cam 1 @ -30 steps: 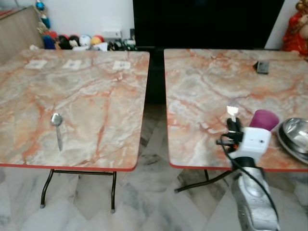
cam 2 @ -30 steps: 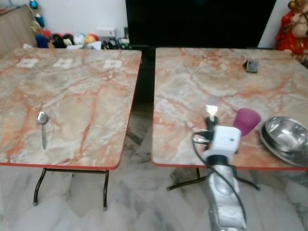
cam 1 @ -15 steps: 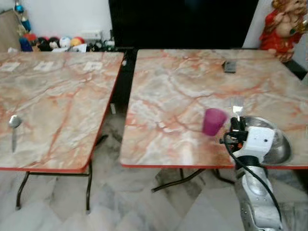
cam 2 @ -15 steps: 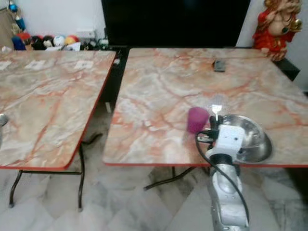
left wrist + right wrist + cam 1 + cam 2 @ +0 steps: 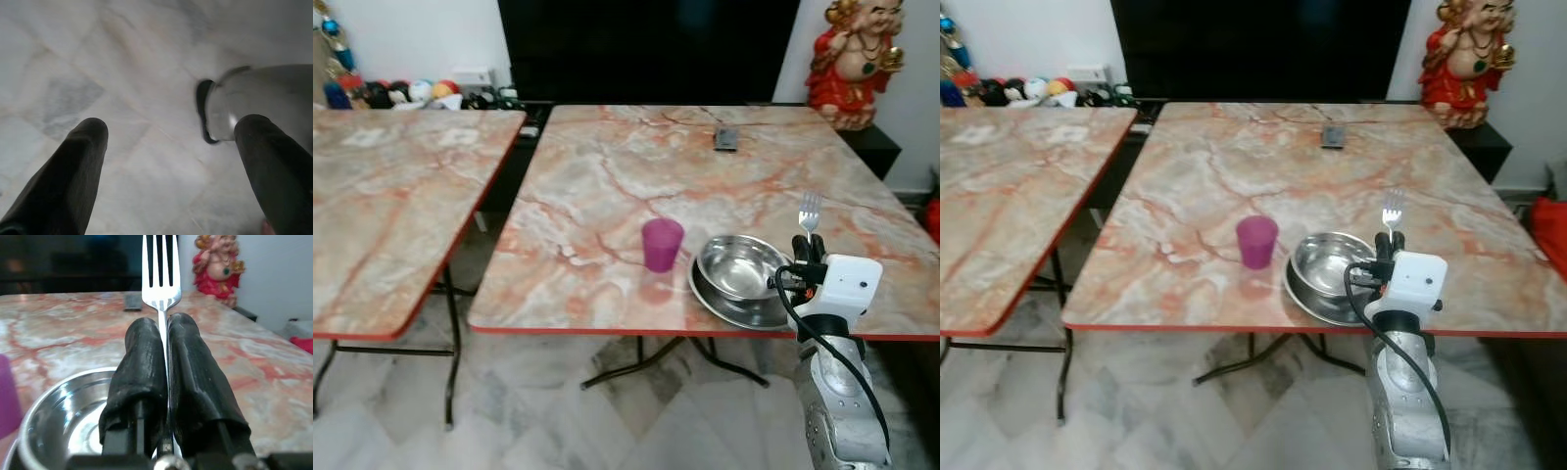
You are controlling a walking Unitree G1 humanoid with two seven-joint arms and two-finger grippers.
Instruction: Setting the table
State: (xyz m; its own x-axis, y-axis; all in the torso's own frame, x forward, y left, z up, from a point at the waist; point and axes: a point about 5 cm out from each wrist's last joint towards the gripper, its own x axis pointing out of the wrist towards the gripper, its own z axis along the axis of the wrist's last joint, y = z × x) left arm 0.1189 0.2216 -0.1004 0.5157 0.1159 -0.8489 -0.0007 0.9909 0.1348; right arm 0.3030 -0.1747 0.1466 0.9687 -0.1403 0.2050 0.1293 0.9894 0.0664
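The right gripper [image 5: 810, 238] is up over the near right part of the marble tabletop [image 5: 607, 186], its two black fingers [image 5: 142, 362] clamped tight on a fork [image 5: 810, 211]; the fork lies about level, tines pointing forward, handle pinched between the fingers; the gripper sits just beside the right rim of the steel bowl [image 5: 739, 264], on the robot's own side of it; the bowl rests inside a shallow steel plate [image 5: 729, 305] near the front edge of the tabletop; a purple cup [image 5: 662, 244] stands just to the left of the plate, upright, apart from it by a small gap; from the right wrist view the bowl's shiny inside lies right under the fingers and the purple cup peeks in at the edge; farther back on the same tabletop lies a small dark remote [image 5: 725, 140], well apart from the dishes; behind the far right corner stands a red and gold figurine [image 5: 849, 64]; a second marble table [image 5: 382, 215] stands to the left with a gap of floor between the two; the left gripper [image 5: 171, 161] hangs over the pale marble floor [image 5: 122, 73], its fingers spread wide with nothing between them.
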